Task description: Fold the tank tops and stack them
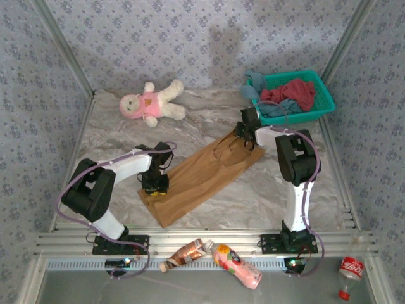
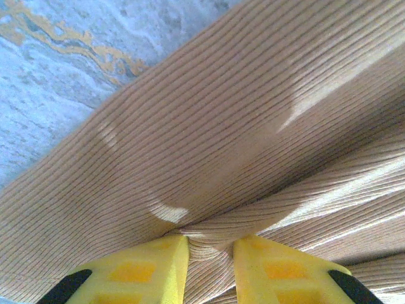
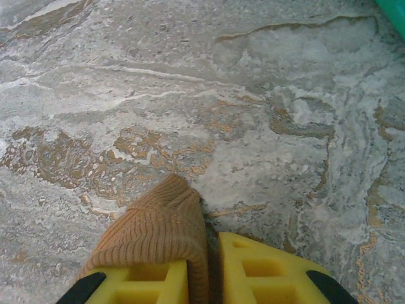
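I'm on the first fold. The tan tank top (image 1: 202,177) lies spread slantwise mid-table. My left gripper (image 2: 211,244) is clamped on a ridge of cloth at its near-left end. At the far-right end a strap sits between the jaws of the right gripper (image 3: 212,253), but I cannot tell whether they bite. Next, I judge, both ends must lift evenly and fold over.

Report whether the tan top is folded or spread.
Spread: the tan top lies stretched long and flat on the table.
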`<state>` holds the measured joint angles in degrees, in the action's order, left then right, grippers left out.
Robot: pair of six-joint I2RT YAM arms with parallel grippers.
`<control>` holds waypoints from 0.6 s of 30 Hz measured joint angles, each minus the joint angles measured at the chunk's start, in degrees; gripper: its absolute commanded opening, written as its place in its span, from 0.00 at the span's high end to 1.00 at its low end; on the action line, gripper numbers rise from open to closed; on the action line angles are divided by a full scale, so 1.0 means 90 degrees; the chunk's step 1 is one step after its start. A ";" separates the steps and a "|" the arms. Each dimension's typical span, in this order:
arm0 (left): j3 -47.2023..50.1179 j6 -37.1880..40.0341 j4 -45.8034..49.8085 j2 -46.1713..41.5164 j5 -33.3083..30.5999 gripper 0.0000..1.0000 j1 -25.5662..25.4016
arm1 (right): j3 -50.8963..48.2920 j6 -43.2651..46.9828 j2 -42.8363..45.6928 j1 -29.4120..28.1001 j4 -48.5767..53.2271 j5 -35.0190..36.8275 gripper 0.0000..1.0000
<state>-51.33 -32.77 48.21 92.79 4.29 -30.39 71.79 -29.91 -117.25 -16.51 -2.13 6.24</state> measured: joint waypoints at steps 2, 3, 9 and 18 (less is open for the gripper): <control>0.0002 0.0019 0.0000 0.0000 0.0000 0.74 0.0000 | -0.0136 -0.0163 0.0019 0.0012 -0.0209 -0.0002 0.78; 0.0005 0.0022 0.0000 0.0000 0.0000 0.74 0.0000 | -0.0175 -0.0216 0.0027 0.0012 -0.0272 -0.0005 0.77; 0.0005 0.0039 -0.0002 0.0000 0.0000 0.74 0.0000 | -0.0194 -0.0466 0.0027 0.0017 -0.0345 -0.0005 0.74; -0.0002 0.0041 0.0017 -0.0002 0.0000 0.74 0.0000 | -0.0673 -0.0449 0.0316 0.0012 -0.0673 -0.0002 0.65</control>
<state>-51.35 -32.40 48.36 92.77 4.29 -30.39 65.73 -33.95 -114.41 -16.40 -8.19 6.22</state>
